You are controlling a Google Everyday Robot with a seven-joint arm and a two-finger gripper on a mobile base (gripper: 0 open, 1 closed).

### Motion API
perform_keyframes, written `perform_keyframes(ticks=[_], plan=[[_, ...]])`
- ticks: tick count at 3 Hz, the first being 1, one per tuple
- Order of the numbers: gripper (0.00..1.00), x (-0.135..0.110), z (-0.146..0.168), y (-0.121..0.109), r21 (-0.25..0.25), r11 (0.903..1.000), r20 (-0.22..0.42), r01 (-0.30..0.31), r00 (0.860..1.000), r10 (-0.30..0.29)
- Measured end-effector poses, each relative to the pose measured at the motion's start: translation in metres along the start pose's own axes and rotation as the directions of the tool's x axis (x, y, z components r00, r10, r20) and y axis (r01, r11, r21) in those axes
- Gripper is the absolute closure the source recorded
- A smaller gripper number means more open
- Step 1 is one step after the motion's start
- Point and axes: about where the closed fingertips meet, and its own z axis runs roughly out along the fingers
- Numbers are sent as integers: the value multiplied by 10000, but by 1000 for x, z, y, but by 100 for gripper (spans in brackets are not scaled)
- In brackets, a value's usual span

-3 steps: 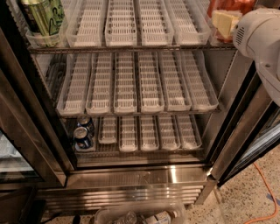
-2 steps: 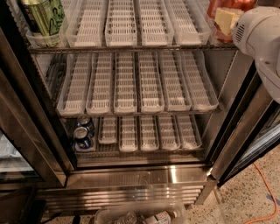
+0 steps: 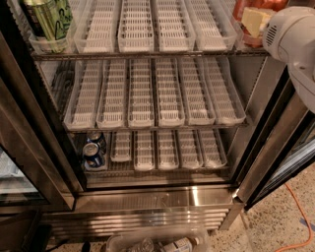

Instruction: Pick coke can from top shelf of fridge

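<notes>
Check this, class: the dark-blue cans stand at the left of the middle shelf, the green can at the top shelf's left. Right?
No: the camera view shows the dark-blue cans on the bottom shelf, not the middle; the rest stands. The gripper is at the right end of the top shelf, by the coke can.

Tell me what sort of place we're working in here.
Likely a break room or shop drinks corner: an open display fridge with wire racks of white can lanes, drink cans, and a speckled floor. The gripper is at the top shelf, upper right.
</notes>
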Motion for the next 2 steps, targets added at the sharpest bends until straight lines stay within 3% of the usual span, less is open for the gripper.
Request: perform_keyframes(ticks=[1,2], plan=[[100,0,0,0,-1,10000,2,0,10000,0],[100,-7,-2,2,-89,10000,133,-18,9999,20]])
